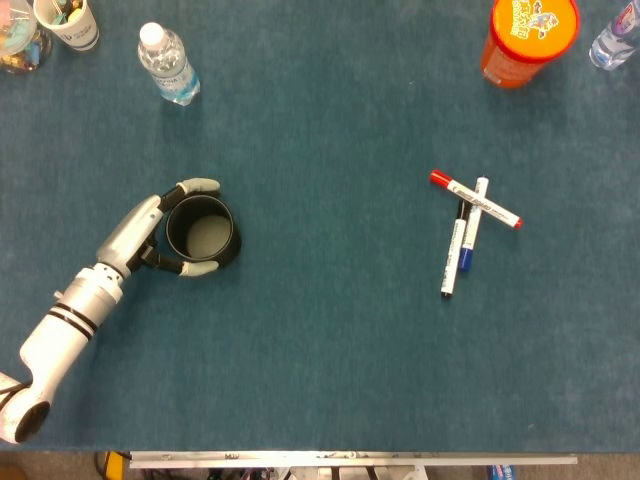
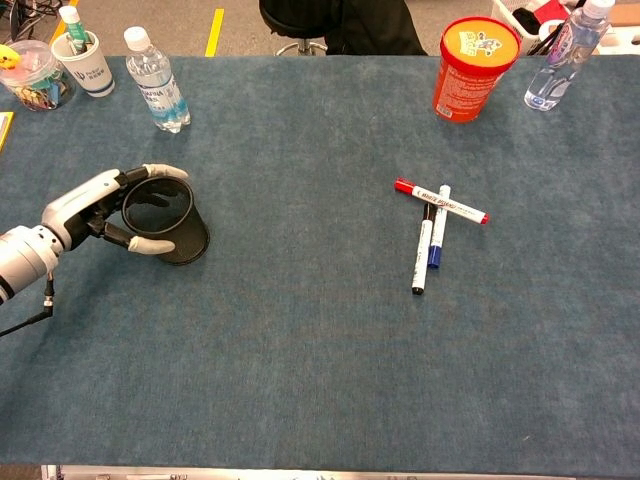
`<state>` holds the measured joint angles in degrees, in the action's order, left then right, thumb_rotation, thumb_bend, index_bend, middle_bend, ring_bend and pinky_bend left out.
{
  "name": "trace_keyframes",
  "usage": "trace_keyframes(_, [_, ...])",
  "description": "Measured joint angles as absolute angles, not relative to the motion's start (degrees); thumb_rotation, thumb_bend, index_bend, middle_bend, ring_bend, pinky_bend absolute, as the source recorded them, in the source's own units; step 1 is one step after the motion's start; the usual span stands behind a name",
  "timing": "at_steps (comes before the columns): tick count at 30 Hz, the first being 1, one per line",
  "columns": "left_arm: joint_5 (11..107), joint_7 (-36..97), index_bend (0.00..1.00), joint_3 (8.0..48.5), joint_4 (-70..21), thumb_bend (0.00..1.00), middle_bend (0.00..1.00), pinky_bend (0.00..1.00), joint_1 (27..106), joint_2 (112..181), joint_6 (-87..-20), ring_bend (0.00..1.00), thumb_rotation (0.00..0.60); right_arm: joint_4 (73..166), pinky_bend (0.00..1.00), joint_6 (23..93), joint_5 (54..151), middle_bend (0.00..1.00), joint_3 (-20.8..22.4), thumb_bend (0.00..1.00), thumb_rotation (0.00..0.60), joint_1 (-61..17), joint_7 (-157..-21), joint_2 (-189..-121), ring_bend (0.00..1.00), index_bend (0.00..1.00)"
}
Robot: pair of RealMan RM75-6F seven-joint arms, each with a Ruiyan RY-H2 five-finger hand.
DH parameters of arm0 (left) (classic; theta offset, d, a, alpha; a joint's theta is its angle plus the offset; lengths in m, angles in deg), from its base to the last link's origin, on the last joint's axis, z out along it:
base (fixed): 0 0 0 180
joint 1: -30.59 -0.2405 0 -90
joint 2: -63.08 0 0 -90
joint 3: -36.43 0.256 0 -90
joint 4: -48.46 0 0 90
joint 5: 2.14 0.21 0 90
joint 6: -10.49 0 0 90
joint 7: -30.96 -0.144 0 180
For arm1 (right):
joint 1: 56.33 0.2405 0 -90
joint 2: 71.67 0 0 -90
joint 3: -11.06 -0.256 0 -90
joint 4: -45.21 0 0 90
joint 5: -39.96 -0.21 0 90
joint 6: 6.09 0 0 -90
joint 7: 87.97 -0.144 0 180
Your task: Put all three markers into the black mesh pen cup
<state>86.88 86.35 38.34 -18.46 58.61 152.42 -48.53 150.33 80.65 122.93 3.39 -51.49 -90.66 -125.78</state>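
The black mesh pen cup (image 1: 203, 231) is stood upright on the blue table (image 1: 320, 350), left of centre, and is wrapped by the left hand (image 1: 150, 232): fingers (image 1: 198, 186) are curved round the far side of the rim, thumb on the near side, so the cup is clasped between them. The cup interior appears empty. All three markers lie well apart to the right in a small pile: the red-capped marker (image 1: 476, 200) is laid diagonally across the blue-capped marker (image 1: 472, 229), with the black-capped marker (image 1: 452, 258) just beside and parallel to it. A water bottle (image 1: 168, 65) and an orange tub (image 1: 530, 32) are seen at the far edge. The right hand is out of both views.
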Motion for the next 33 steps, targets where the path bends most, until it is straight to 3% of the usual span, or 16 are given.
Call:
trace_keyframes(9, [85.5,86.7,0.33,37.6,-17.5,0.11,0.39,0.22,58.0,154.0,-49.5,0.34,0.600,150.5,0.06,80.7,123.1,0.21,3.4,0.34,0.600,-51.5,-90.7,-125.6,0.08,0.25])
trace_keyframes(18, [86.1,84.6,0.33,37.0,-21.0,0.11,0.41,0.23,58.8,150.7,-50.4,0.36,0.600,150.8,0.13,78.1,125.2,0.24,4.0,0.34,0.600,-50.1,-90.3,-124.9,0.11,0.28])
trace_keyframes(27, [85.7,79.9,0.33,35.8,-28.7,0.11,0.41,0.23,59.5,144.3,-51.1,0.35,0.600,151.0,0.19,69.9,131.0,0.35,5.5,0.30,0.600,-44.7,-89.9,-124.9,0.18,0.44])
trace_keyframes(33, [85.7,76.2,0.33,35.8,-34.5,0.11,0.40,0.23,59.4,141.1,-51.8,0.35,0.600,149.7,0.19,61.9,137.0,0.35,6.8,0.30,0.600,-38.2,-87.9,-127.8,0.18,0.46])
